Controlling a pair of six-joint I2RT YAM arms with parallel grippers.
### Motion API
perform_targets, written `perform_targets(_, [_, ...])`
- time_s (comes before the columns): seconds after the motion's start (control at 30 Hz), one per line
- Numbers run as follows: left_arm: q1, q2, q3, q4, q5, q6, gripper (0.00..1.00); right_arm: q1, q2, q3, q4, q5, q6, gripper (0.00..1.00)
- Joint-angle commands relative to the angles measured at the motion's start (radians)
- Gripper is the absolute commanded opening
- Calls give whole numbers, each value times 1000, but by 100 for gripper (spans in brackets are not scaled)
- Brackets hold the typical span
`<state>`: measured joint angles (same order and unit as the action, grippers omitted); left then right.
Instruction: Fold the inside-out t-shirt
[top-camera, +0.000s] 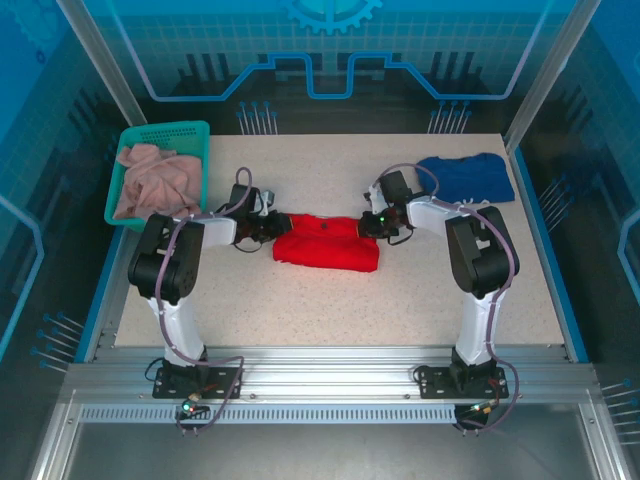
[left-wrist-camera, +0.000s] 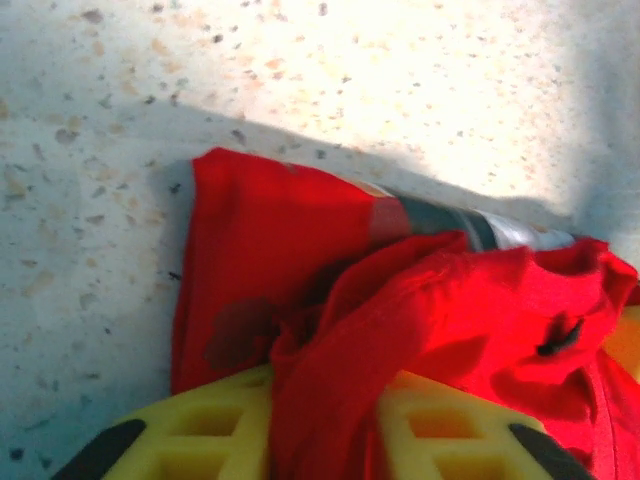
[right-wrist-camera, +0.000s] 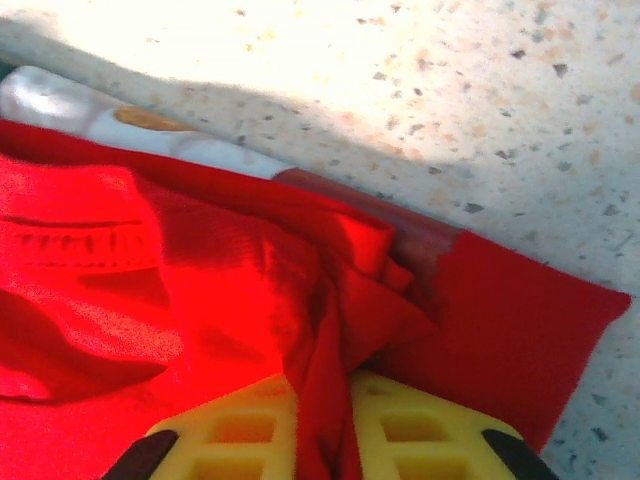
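Both ends of the bright red cloth inside-out t-shirt (top-camera: 326, 242), a narrow band on the pale speckled tabletop (top-camera: 350, 305) in a blue-lit booth, are met by the left gripper (top-camera: 272, 228) and right gripper (top-camera: 370, 225) from above, so probably a fold's wrapping up. Left wrist cam: jaws nearly closed, pinching red cloth. Right wrist cam: same pinch, so next is releasing without dragging it.

No legible words, numbers or brand marks anywhere; at twelve o'clock of the overhead view, a wordless blue gear emblem (top-camera: 331, 12) on the back panel (top-camera: 200, 40); on the inside-out t-shirt (top-camera: 326, 241), a strip of white and orange print (right-wrist-camera: 120, 125) at ten o'clock of the right wrist view, too folded to read.
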<state>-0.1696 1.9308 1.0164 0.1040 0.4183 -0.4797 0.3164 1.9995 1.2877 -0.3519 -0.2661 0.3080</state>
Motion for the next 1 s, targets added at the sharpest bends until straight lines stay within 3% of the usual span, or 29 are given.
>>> perform_targets(0.0, [8,18,40,-10,-1,23,37,-30,-1,45,-96,26,-30,27])
perform_targets(0.23, [20,-83,47,-113,-71,42,60,-69,-174,-30,-172,23,-56,48])
perform_targets(0.43, [21,-159,29,-240,-191,64,84,-54,-194,-134,-113,-95,36,63])
perform_targets(0.73, [21,-278,-38,-287,-192,54,88,2,-92,-132,-35,-103,103,70])
perform_targets(0.97, [21,-351,-91,-300,-183,54,88,58,-31,-119,16,-81,152,59])
